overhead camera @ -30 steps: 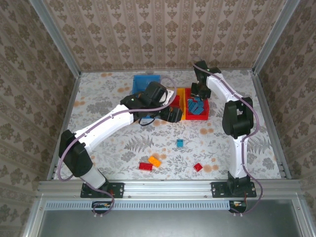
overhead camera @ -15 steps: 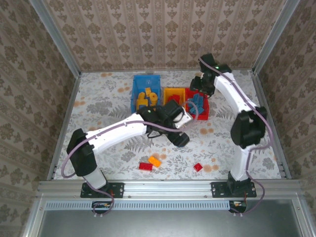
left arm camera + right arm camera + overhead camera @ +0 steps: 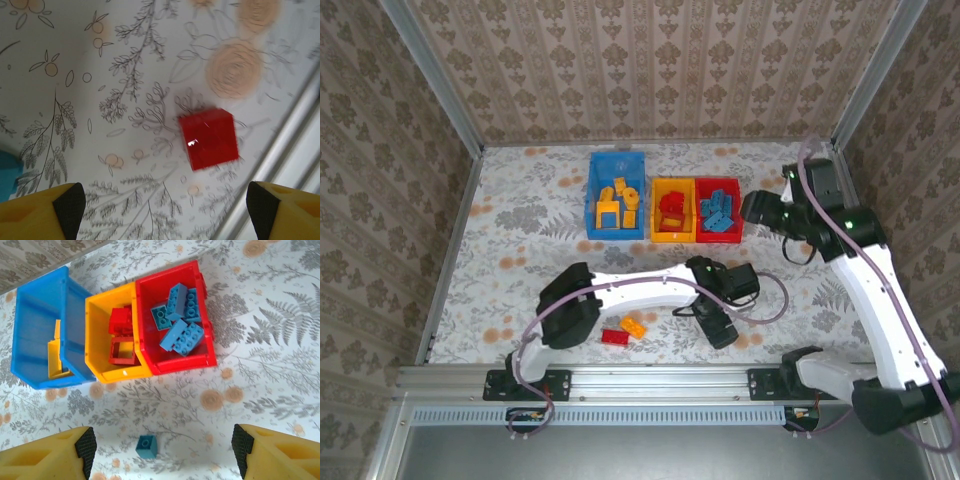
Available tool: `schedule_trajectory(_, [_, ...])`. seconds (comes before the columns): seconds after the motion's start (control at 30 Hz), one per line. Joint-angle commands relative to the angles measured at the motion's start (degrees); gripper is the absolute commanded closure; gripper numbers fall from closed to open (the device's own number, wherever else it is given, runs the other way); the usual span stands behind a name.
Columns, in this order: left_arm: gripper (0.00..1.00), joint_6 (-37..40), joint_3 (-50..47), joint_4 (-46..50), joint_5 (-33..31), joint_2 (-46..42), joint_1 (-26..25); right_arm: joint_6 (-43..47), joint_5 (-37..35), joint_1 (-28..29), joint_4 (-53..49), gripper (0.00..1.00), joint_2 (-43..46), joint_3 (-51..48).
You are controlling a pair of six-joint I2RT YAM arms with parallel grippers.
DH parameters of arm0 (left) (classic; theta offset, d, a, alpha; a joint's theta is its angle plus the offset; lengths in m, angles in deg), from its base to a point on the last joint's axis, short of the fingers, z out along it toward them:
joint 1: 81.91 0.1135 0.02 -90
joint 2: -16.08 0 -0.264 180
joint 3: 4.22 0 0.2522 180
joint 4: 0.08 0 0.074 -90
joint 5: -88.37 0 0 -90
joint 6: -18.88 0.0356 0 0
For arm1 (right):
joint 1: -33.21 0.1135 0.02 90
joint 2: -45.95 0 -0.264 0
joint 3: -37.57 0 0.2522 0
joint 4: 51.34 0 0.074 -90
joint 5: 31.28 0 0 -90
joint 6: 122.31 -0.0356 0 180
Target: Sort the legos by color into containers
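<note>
The left pincer [image 3: 165, 212] hangs wide apart over a red brick [image 3: 209, 138] on the surface [image 3: 100, 60]. The right pincer [image 3: 162, 450], also apart and empty, overlooks the red bin [image 3: 182, 366].

**A:** What is covering the table?

**B:** A pale cloth [image 3: 520, 230] is lying across it, showing grey ferns, leafy sprigs and orange blossoms.

**A:** And what is standing around it?

**B:** Beige wallpaper with a striped damask pattern is running along the back wall [image 3: 660, 70]. The same paper is lining the left wall [image 3: 370, 200] and the right wall [image 3: 920, 150]. A silver metal post is rising at the far left corner [image 3: 430, 75] and another at the far right corner [image 3: 880, 70].

**A:** And along the near edge?

**B:** A silver rail [image 3: 650, 380] is running along the cloth's near side. A perforated strip [image 3: 650, 415] is sitting just below it, and a dark grey panel [image 3: 660, 455] is lying below that.
</note>
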Motion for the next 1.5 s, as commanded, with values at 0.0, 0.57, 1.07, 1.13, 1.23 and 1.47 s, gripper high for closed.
schedule_trajectory(0.0, [0.12, -6.5, 4.6, 5.5, -2.6, 3.3, -1.3, 0.8, -1.7, -0.7, -3.3, 0.24, 3.4, -3.0])
schedule_trajectory(0.57, [0.15, -8.0, 14.5, 13.0, 4.7, 11.7, -2.0, 1.1, -3.0, -1.0, -4.6, 0.24, 10.6, -5.2])
schedule_trajectory(1.07, [0.50, -5.5, 18.9, 13.9, 5.1, 16.5, -2.0, -0.7, -2.0, -1.0, -4.6, 0.25, 11.3, -5.8])
schedule_trajectory(1.13, [0.58, -5.1, 19.0, 13.6, 5.0, 16.6, -2.0, -0.7, -2.0, -0.9, -4.8, 0.25, 11.3, -5.7])
schedule_trajectory(1.23, [0.72, -5.1, 19.1, 13.7, 4.3, 16.3, -1.8, -0.6, -2.1, -1.1, -5.4, 0.25, 11.2, -5.3])
schedule_trajectory(1.47, [0.76, -9.9, 13.7, 11.0, 1.8, 7.2, 2.5, 0.5, 0.4, -1.0, -7.0, 0.26, 10.5, -2.3])
